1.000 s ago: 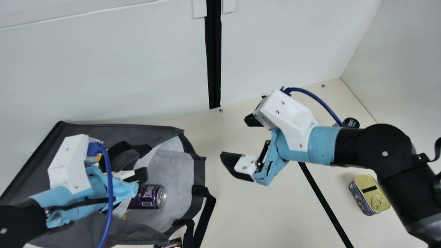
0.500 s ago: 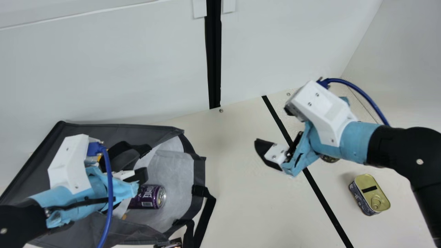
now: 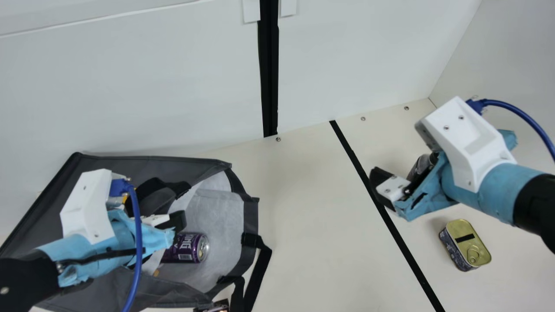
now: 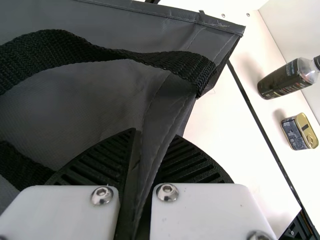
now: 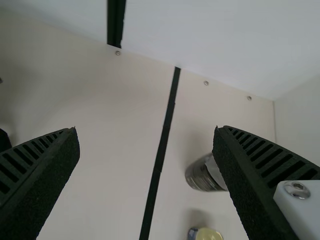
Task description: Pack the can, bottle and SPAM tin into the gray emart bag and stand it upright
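Right gripper (image 5: 146,132): fingers wide apart, nothing held, near the bottle (image 4: 282,81). Step appears to be fetching the bottle; next move requires straddling it squarely before closing. Left gripper (image 4: 154,134) pinches the gray emart bag's (image 3: 250,216) fabric. Bag lies open, can (image 3: 185,249) inside; SPAM tin (image 3: 468,244) remains unpacked.

In the main view, the right gripper (image 3: 390,186) has moved away from the gray emart bag (image 3: 52,190) and now hangs across the bottle (image 3: 419,167), whose dark side shows past it where its black cap did at first. More of the black line (image 3: 352,154) on the table now lies uncovered.
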Controlling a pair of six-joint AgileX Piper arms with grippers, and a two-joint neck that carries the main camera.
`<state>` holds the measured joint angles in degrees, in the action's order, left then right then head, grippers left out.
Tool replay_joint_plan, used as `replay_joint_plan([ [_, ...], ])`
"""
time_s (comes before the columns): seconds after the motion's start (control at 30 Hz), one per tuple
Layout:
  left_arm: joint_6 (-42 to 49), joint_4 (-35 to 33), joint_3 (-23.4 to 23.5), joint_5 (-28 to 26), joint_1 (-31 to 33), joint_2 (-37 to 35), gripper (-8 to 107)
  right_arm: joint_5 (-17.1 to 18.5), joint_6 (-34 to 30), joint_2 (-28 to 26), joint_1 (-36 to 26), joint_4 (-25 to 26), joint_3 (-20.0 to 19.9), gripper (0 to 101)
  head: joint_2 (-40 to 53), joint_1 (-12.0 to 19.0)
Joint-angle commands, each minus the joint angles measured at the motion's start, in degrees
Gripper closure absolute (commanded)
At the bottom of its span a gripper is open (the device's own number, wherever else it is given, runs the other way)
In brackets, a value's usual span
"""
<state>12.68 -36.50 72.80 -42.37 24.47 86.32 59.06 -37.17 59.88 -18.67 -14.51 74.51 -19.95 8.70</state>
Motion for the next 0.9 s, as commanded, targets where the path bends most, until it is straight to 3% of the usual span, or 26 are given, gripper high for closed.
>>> replay_joint_plan([
  [0.0, 0.00, 0.00, 0.00, 0.00, 0.00, 0.00, 107, 0.92, 2.97, -0.64, -0.29, 3.18, 0.49, 6, -0.05, 1.30],
  [0.5, 0.00, 0.00, 0.00, 0.00, 0.00, 0.00, 107, 10.75, 14.50, -4.42, 1.73, 18.39, 6.73, 6, -0.05, 1.30],
  [0.87, 0.00, 0.00, 0.00, 0.00, 0.00, 0.00, 107, 10.85, 17.91, -5.84, 1.09, 21.83, 4.91, 6, -0.05, 1.30],
])
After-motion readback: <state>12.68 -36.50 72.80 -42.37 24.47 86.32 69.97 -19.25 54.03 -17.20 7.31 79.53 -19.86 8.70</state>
